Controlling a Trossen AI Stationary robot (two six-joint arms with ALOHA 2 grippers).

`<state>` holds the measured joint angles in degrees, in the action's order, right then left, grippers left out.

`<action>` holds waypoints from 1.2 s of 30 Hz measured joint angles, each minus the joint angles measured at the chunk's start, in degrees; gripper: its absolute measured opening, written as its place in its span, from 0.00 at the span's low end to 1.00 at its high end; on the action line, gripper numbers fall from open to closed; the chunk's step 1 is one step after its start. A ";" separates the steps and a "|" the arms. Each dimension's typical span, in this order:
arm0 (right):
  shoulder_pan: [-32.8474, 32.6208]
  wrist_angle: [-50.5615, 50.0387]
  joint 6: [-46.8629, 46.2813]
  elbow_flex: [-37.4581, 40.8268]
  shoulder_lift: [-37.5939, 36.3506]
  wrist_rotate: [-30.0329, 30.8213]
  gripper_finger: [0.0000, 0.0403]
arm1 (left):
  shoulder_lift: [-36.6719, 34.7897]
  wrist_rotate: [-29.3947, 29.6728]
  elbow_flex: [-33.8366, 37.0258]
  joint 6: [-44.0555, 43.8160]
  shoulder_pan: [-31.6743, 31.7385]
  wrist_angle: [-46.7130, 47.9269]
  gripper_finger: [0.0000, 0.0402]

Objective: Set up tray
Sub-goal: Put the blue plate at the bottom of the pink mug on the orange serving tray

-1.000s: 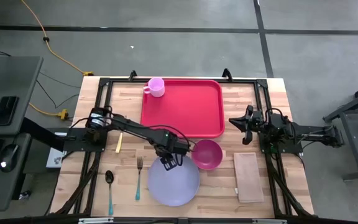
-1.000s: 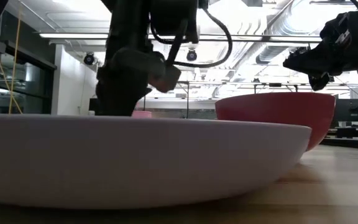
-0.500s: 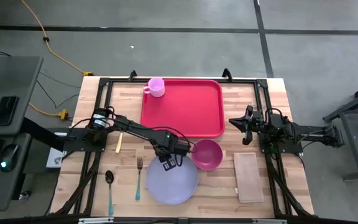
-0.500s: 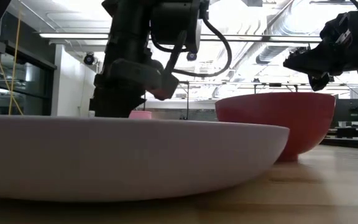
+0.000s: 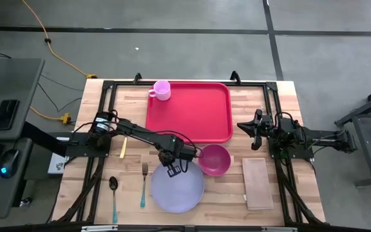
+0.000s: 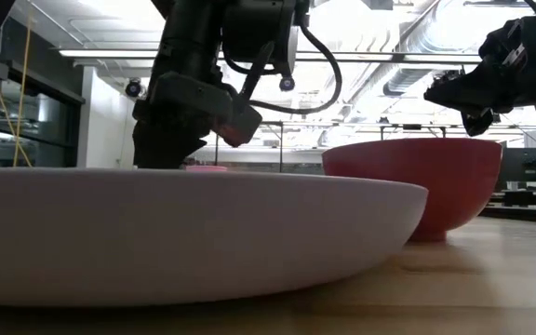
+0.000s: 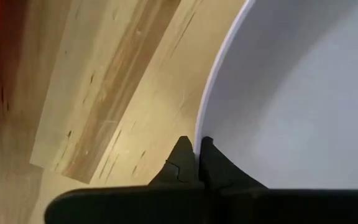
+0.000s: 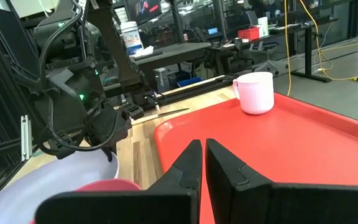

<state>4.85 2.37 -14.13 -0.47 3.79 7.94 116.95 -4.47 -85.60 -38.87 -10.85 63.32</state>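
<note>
The red tray (image 5: 189,111) lies at the table's far middle, with a pink cup (image 5: 161,89) standing in its far left corner. A round lavender plate (image 5: 178,188) lies on the table near the front edge. My left gripper (image 5: 173,171) is shut on the plate's far rim. A magenta bowl (image 5: 214,159) stands just right of it. My right gripper (image 5: 251,133) hovers shut and holding nothing, right of the tray. My left gripper pinches the plate's far rim (image 7: 202,124) between its two fingers, one finger inside the rim and one outside. The fingers come from above, slanting down. The plate's underside (image 6: 194,288) rests on the table.
A tan napkin (image 5: 257,183) lies at the near right. A fork (image 5: 143,183) and a spoon (image 5: 113,193) lie left of the plate, and a small tan piece (image 5: 123,147) lies farther back. The bowl's wall (image 6: 408,186) stands close beside the plate.
My left gripper has shut on the plate's far rim, taking hold of it. The plate has slid a little toward the table's left edge, away from the bowl.
</note>
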 joint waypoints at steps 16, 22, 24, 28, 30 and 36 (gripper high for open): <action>0.01 0.00 0.00 -0.01 0.02 0.00 0.00 | -4.77 -2.05 0.17 -0.34 -0.04 4.24 0.03; 0.01 0.00 0.00 0.00 -0.03 -0.01 0.00 | -9.76 -2.53 0.24 -2.22 -0.07 7.89 0.03; 0.01 0.00 0.00 0.00 -0.04 0.00 0.00 | -11.47 -3.06 0.24 -2.76 -0.02 9.70 0.03; -0.01 0.00 -0.36 0.00 -0.03 0.00 0.00 | -15.01 -4.65 0.24 -4.56 -0.02 12.58 0.03; 0.01 0.00 -0.87 0.00 -0.02 0.00 0.00 | -16.78 -5.78 0.24 -5.20 -0.03 12.90 0.03; 0.00 0.00 -0.87 0.00 -0.02 0.00 0.00 | -21.72 -9.33 0.19 -8.28 -0.04 14.99 0.03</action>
<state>4.85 2.37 -15.00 -0.47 3.77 7.94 95.22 -13.80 -85.41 -47.16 -10.89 78.32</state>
